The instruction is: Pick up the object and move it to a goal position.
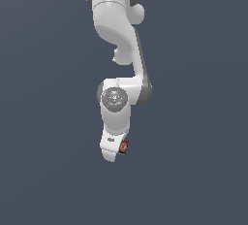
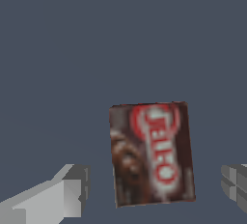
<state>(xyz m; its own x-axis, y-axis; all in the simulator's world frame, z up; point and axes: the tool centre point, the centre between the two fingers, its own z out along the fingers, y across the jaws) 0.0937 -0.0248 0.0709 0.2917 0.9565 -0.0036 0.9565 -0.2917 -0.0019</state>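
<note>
The object (image 2: pixel 152 153) is a small flat dark-brown box with a red-and-white label facing the wrist camera. It lies between the fingers of my gripper (image 2: pixel 154 189). One fingertip (image 2: pixel 72 194) and the other fingertip (image 2: pixel 234 184) stand on either side of it, each with a gap to the box, so the gripper is open. In the exterior view only a red-and-brown sliver of the object (image 1: pixel 124 147) peeks out beside the white hand of the gripper (image 1: pixel 114 151), which points downward; the fingers themselves are hidden behind the hand.
The white arm (image 1: pixel 118 40) reaches down from the top of the exterior view. Everything around it is plain dark blue-grey ground (image 1: pixel 193 170).
</note>
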